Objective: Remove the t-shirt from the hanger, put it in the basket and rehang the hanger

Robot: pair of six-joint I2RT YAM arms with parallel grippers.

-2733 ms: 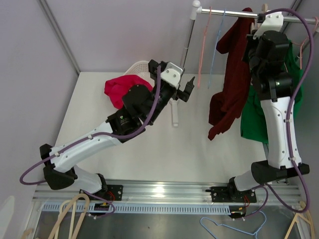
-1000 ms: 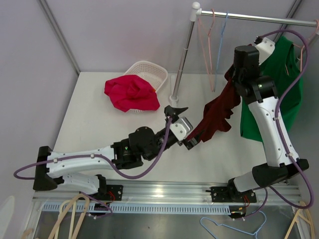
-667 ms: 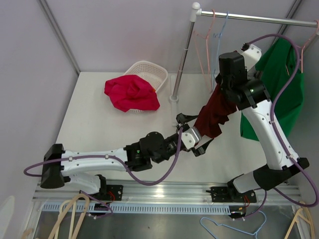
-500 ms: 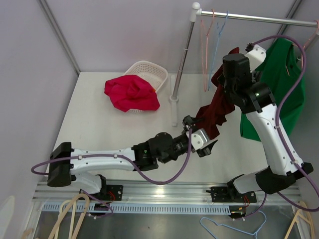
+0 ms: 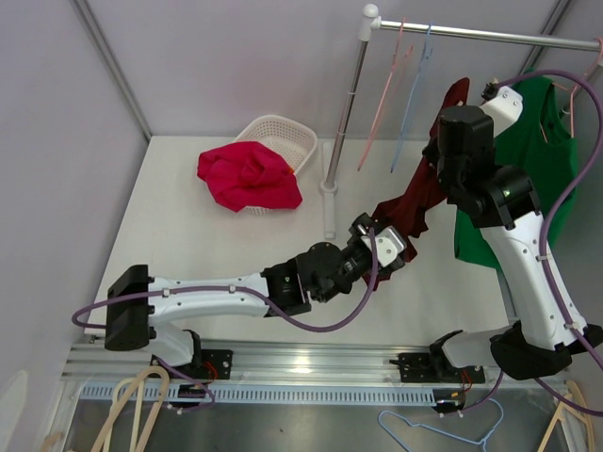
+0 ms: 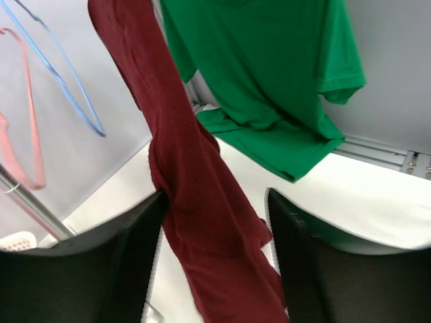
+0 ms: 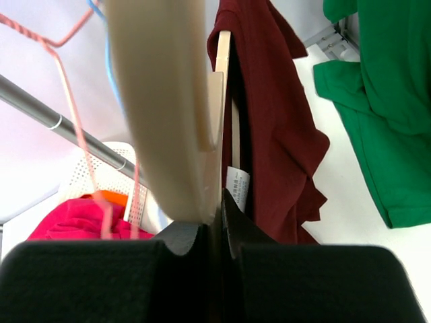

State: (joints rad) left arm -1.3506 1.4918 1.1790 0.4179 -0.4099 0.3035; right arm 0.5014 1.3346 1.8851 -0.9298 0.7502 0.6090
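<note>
**Step in hand.** Stripping the dark red t-shirt (image 5: pixel 415 200) off its wooden hanger (image 7: pixel 161 101). The shirt is not yet free.

**Task item.** The t-shirt hangs in the air over the right half of the table (image 5: pixel 188 235), toward its far edge. Its top is draped on the hanger. Its lower part trails down and leftward, to just above the table surface.

**Right gripper** (image 7: pixel 217 229). The fingers are closed tight on the hanger, holding it up near the rail (image 5: pixel 490 35). The shirt's label shows beside the wooden arm.

**Left gripper** (image 6: pixel 215 222). The fingers stand apart on either side of the shirt's lower part, with the cloth running between them. The left finger looks to be touching the fabric. A firm pinch is not shown (judged a straddle, not a grip).

**Surroundings.** A green shirt (image 6: pixel 269 81) hangs just behind the red one, toward the right edge. Two bare wire hangers, pink (image 5: pixel 377 104) and blue (image 5: pixel 412 94), hang on the rail. A basket (image 5: pixel 273 132) sits at the far edge, with a bright red garment (image 5: pixel 247 176) spilling over it.

**Next move, as judged.** The left fingers need to close fully on the cloth. They should then draw it down and away while the right keeps the hanger fixed, so the neck slips off. The risk is the neck snagging on the hanger's end.
</note>
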